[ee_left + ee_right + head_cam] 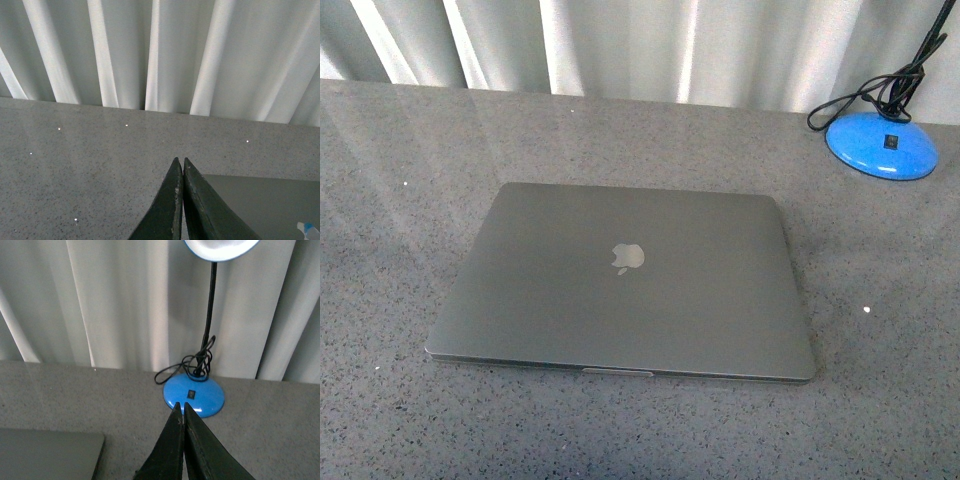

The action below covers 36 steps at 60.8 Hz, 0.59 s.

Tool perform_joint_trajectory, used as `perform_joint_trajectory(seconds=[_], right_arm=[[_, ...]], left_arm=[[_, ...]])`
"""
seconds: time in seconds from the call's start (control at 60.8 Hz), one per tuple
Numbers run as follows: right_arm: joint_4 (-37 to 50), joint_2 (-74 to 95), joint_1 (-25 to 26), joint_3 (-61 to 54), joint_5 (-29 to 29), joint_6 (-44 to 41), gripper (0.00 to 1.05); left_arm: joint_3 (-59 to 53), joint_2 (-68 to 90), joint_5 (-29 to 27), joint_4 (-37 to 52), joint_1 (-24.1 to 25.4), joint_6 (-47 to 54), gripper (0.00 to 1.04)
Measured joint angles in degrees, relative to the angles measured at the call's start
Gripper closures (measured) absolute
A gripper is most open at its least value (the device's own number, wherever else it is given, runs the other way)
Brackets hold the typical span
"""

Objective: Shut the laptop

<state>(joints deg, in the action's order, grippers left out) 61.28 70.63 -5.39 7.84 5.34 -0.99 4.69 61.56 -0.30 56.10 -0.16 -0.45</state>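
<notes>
The laptop (620, 285) lies closed and flat on the grey speckled table (400, 180), its space-grey lid up with the pale apple logo (628, 257) in the middle. Neither arm shows in the front view. In the left wrist view my left gripper (180, 162) is shut and empty above the table, with a corner of the laptop lid (260, 205) beside it. In the right wrist view my right gripper (180, 406) is shut and empty, with a corner of the lid (45, 455) off to one side.
A desk lamp with a round blue base (882, 147) and coiled black cord (870, 95) stands at the back right; it also shows in the right wrist view (194, 396). White pleated curtains (620, 45) hang behind the table's far edge.
</notes>
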Motion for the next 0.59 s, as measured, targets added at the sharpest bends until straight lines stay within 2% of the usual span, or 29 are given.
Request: perform_joint_trajectory(seconds=[0.115, 0.197, 0.296, 0.592], right_arm=[[-2.82, -5.38, 0.79, -1.99, -1.2, 0.02, 1.04], [-5.4, -9.25, 3.5, -3.21, -4.87, 0.13, 1.04], [-8.85, -13.97, 5.18, -4.5, -4.96, 0.33, 1.04], [-22.01, -29.99, 5.25, -6.51, -5.33, 0.37, 1.04]], left_arm=[[-1.46, -5.09, 0.11, -3.82, 0.02, 0.0, 1.01], [-2.29, -9.35, 0.13, -7.04, 0.02, 0.0, 1.01], [-3.04, -13.51, 0.13, -10.47, 0.02, 0.0, 1.01], [-3.63, -28.72, 0.13, -23.8, 0.02, 0.02, 1.01]])
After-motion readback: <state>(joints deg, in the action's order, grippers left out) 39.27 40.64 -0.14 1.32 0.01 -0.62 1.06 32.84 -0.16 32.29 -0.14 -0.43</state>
